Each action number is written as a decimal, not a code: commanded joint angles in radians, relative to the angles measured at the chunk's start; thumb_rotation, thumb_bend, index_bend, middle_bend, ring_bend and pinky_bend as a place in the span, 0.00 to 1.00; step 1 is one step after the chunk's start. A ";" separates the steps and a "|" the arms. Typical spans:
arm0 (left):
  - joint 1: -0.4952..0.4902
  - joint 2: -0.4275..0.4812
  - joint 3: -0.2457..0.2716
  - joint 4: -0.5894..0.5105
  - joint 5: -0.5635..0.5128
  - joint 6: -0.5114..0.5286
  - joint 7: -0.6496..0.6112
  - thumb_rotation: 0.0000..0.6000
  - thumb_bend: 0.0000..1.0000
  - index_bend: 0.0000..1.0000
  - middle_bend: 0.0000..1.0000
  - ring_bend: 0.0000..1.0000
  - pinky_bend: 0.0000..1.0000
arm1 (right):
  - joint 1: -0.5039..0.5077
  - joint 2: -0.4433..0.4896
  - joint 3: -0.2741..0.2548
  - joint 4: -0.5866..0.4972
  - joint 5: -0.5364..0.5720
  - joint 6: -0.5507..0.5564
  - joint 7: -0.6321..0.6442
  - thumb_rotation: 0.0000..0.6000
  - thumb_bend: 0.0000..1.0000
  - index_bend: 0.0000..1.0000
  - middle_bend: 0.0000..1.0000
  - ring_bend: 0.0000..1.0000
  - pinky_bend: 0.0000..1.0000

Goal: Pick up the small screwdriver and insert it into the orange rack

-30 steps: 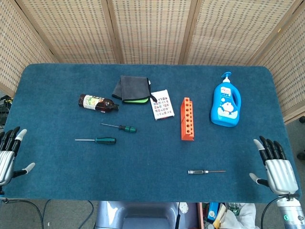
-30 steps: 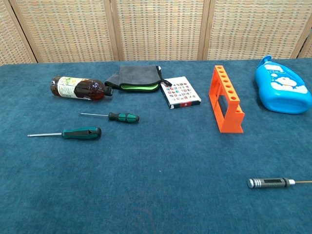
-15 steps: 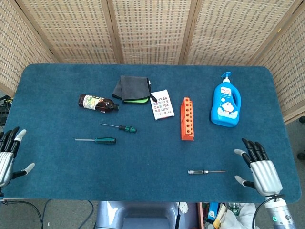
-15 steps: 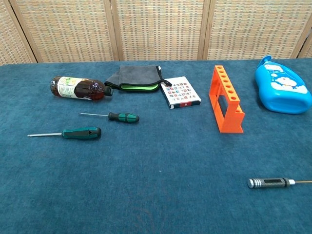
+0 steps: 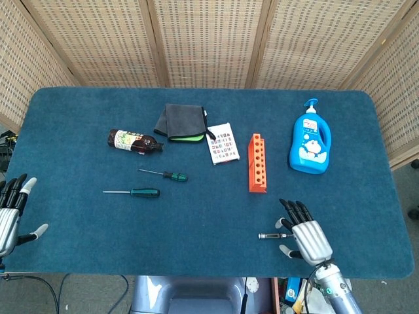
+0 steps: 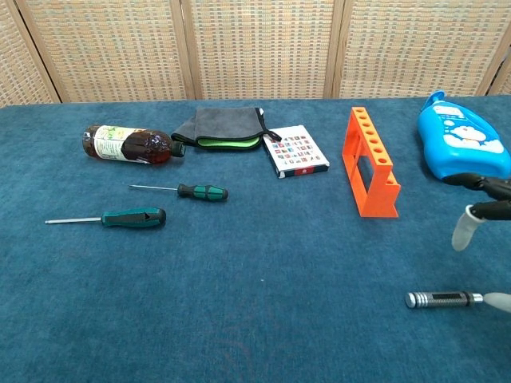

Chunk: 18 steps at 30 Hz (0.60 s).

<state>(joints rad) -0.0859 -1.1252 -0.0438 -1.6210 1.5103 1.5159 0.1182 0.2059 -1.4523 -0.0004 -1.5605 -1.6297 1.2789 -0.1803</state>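
The small screwdriver (image 5: 270, 235) (image 6: 439, 299), with a dark metal handle and a thin shaft, lies flat near the table's front right. My right hand (image 5: 302, 237) hovers over its shaft end with fingers spread, holding nothing; the shaft is hidden under it in the head view. Only that hand's fingertips (image 6: 469, 223) show at the chest view's right edge. The orange rack (image 5: 257, 163) (image 6: 370, 162) stands farther back, its row of holes facing up. My left hand (image 5: 10, 212) is open at the table's front left edge.
Two green-handled screwdrivers (image 5: 167, 174) (image 5: 134, 192) lie at centre left. A brown bottle (image 5: 134, 140) lies on its side beside a grey cloth (image 5: 180, 122) and a printed card (image 5: 224, 143). A blue detergent bottle (image 5: 310, 139) lies right of the rack.
My right hand has moved left from the table's right edge to over the small screwdriver's shaft. The left hand and all objects have stayed still.
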 commanded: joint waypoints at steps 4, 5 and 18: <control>-0.002 -0.002 0.000 0.000 -0.001 -0.005 0.006 1.00 0.00 0.00 0.00 0.00 0.00 | 0.040 -0.055 0.009 0.033 0.061 -0.081 -0.022 1.00 0.27 0.42 0.02 0.00 0.00; -0.003 -0.003 0.001 0.000 0.000 -0.005 0.007 1.00 0.00 0.00 0.00 0.00 0.00 | 0.051 -0.067 0.017 0.039 0.080 -0.104 -0.024 1.00 0.27 0.42 0.02 0.00 0.00; -0.002 0.000 -0.001 0.002 -0.003 -0.004 -0.002 1.00 0.00 0.00 0.00 0.00 0.00 | 0.086 -0.103 0.036 0.067 0.178 -0.171 -0.051 1.00 0.28 0.43 0.02 0.00 0.00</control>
<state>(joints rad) -0.0875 -1.1254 -0.0450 -1.6196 1.5078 1.5118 0.1161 0.2917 -1.5551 0.0351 -1.4950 -1.4539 1.1091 -0.2324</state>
